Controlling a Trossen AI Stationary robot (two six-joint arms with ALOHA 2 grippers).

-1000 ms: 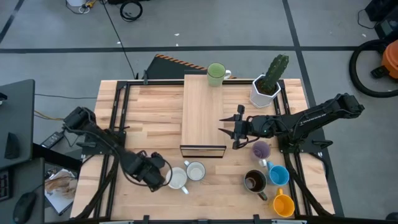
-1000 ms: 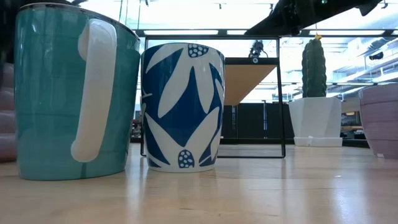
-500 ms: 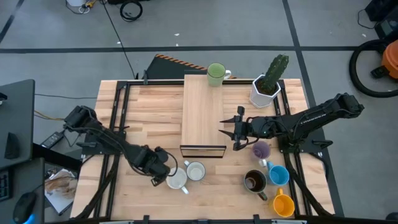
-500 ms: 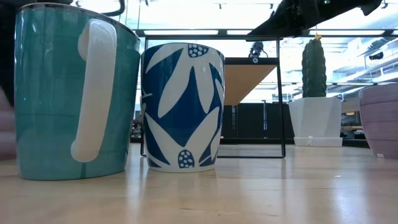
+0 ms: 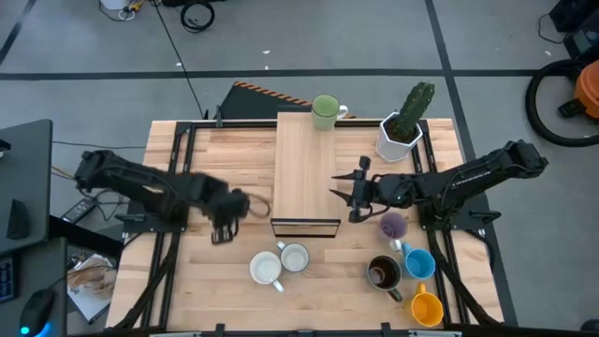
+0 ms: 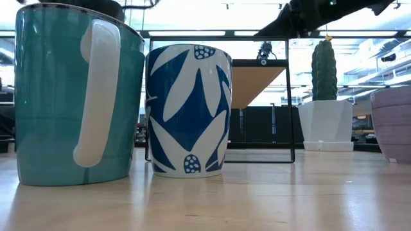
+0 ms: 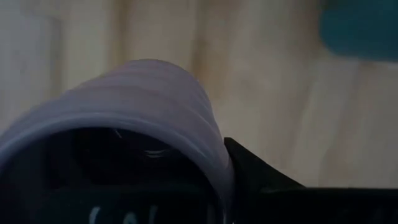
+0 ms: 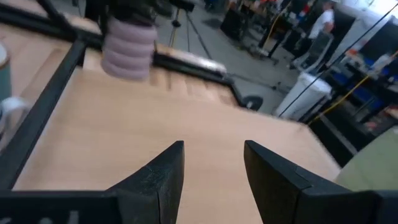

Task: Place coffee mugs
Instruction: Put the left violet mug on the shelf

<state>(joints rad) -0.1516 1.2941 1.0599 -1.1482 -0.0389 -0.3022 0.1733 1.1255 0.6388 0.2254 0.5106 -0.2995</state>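
Observation:
My left gripper [image 5: 225, 213] hangs over the table's left half, shut on a ribbed lilac mug [image 8: 129, 46], which fills the left wrist view [image 7: 137, 106]. My right gripper [image 5: 343, 192] stands open and empty at the right edge of the wooden riser [image 5: 305, 168]. A light green mug [image 5: 325, 110] sits on the riser's far end. Two white-lined mugs [image 5: 266, 270] [image 5: 295, 257] stand near the front; the low view shows them as teal [image 6: 70, 96] and blue-patterned [image 6: 186, 109]. Lilac [image 5: 393, 225], brown [image 5: 383, 272], blue [image 5: 419, 264] and orange [image 5: 426, 307] mugs stand at the front right. My left gripper holds the lilac mug at its rim [image 7: 217, 162], coming from above with its fingers pointing down. One dark finger [image 7: 255, 177] lies against the outside of the wall; the other is hidden in the mug's dark inside. The mug hangs upright below the gripper, clear of the table.
A white angular pot with a green cactus [image 5: 402, 126] stands at the far right, also in the low view [image 6: 324, 102]. Black rails [image 5: 178, 178] run along both sides of the table. Bare wood lies between the left rail and the riser.
My left gripper has taken hold of the lilac mug beside the two white-lined mugs, then risen and swung toward the table's far edge with it, rolling as it went. The mug has left the low view's left edge and now hangs clear of the table.

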